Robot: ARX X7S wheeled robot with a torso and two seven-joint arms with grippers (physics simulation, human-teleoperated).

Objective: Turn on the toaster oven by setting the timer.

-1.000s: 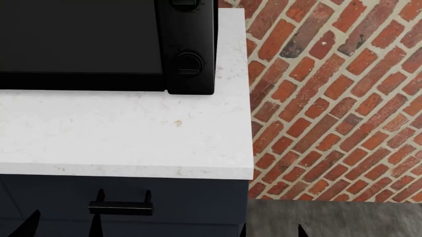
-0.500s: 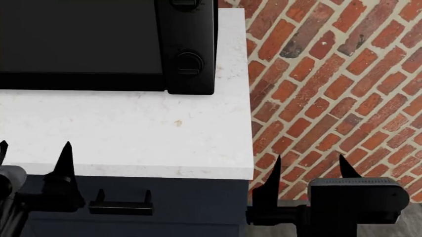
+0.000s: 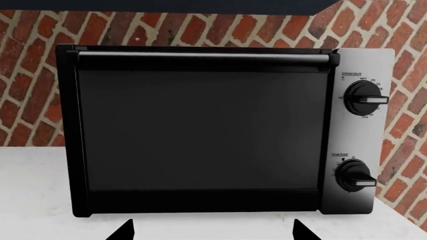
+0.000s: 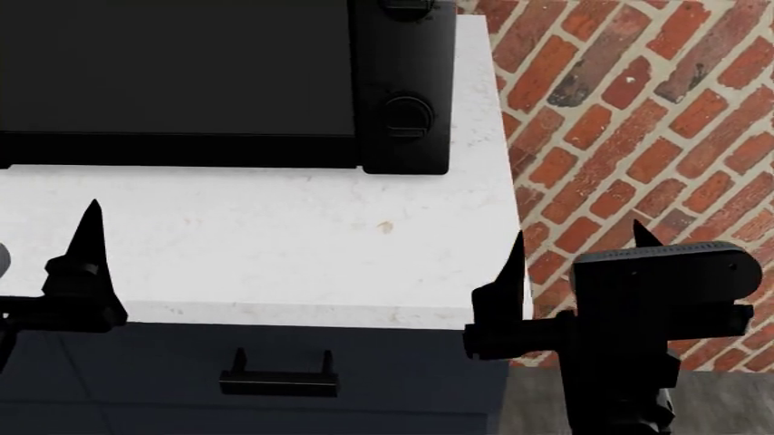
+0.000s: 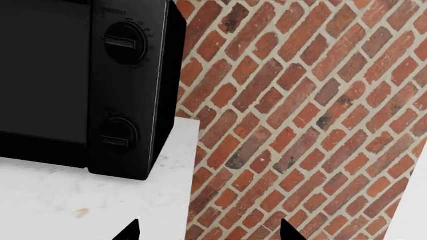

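Note:
The toaster oven [image 4: 181, 82] is a black box with a dark glass door at the back of the white counter. It fills the left wrist view [image 3: 200, 130]. The timer [image 4: 409, 116] is the lower knob on its right-hand panel, its bar level; it also shows in the left wrist view [image 3: 355, 176] and the right wrist view [image 5: 119, 132]. The temperature knob [image 3: 363, 97] sits above it. My left gripper [image 4: 36, 237] is open and empty at the counter's front edge, facing the door. My right gripper [image 4: 578, 231] is open and empty at the counter's front right corner, well short of the timer.
The white counter [image 4: 242, 245] ends just right of the oven, and a red brick wall [image 4: 629, 109] stands beyond that edge. A dark drawer with a black handle [image 4: 278, 379] lies below the counter front. A small tan speck [image 4: 384, 227] marks the counter.
Both grippers have risen from the bottom edge of the head view up to the counter's front edge. The oven now sits further right in that view.

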